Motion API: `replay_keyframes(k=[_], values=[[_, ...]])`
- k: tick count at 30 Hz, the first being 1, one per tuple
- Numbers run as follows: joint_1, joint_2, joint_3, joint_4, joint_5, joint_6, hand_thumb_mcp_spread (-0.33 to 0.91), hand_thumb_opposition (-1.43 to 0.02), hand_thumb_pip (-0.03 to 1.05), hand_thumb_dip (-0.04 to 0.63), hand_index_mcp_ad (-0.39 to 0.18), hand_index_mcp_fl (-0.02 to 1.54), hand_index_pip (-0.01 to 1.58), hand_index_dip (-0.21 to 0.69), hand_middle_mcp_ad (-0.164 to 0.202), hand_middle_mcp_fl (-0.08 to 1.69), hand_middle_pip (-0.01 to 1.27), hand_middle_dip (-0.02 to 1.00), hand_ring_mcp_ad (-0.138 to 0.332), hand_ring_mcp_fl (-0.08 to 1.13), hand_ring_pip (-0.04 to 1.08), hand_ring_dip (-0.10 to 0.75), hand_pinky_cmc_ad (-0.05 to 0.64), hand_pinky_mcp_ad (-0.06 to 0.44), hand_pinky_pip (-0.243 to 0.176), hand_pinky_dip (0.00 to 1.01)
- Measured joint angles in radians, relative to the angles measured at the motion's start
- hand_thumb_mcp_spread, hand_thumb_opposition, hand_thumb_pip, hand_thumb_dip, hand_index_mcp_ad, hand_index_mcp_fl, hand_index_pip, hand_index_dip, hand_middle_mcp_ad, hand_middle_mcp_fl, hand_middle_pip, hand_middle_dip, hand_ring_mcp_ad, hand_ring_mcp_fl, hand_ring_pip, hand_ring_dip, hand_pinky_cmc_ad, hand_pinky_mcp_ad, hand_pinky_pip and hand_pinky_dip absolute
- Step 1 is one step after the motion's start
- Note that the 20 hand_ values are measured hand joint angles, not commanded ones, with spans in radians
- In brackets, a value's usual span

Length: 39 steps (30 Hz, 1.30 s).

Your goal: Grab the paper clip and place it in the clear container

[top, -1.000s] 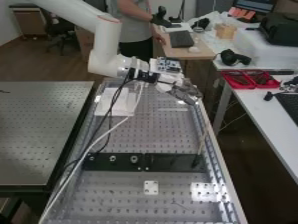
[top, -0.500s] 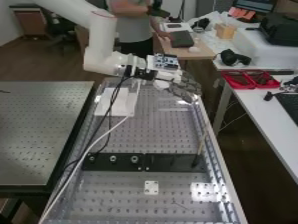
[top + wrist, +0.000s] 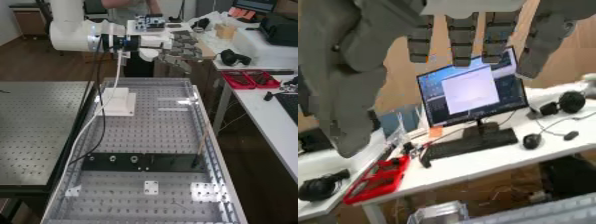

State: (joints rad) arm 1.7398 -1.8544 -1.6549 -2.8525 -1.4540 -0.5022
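White desk point(image 3: 464, 164) behind, the clear container point(image 3: 439, 212) looks boxy and glossy; the hand's point(image 3: 181, 51) straight fingers spread apart.

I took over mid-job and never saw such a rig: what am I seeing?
The machine is one white robot arm ending in a dark grey hand. The high view looks down along the bench from its near end; the wrist view comes from the arm's wrist. On the bench lie a white block, a dark strip and a small white plate. The wrist view also takes in a clear plastic box and a desk with a monitor. The hand is open, raised near the bench's far end, and seems empty.
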Motion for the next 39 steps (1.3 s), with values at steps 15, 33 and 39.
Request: replay_keyframes(k=[15,33,39], values=[[-0.124,0.227,0.011,-0.232,0.013,-0.161,0.32,-0.76,0.35,0.162,-0.143,0.06,0.12,0.188,0.089,0.01,0.14,0.2,0.134,0.0,0.08,0.113,0.394,0.298,-0.113,0.47],[-0.196,0.25,0.004,-0.261,0.023,-0.227,0.31,-0.75,0.34,0.15,-0.14,0.05,0.1,0.213,0.089,0.01,0.14,0.2,0.134,0.0,0.08,0.113,0.414,0.295,-0.124,0.47],[-0.208,0.247,0.001,-0.253,0.005,-0.238,0.31,-0.75,0.34,0.152,-0.14,0.05,0.1,0.213,0.089,0.01,0.14,0.2,0.134,0.0,0.08,0.113,0.414,0.295,-0.124,0.47]])
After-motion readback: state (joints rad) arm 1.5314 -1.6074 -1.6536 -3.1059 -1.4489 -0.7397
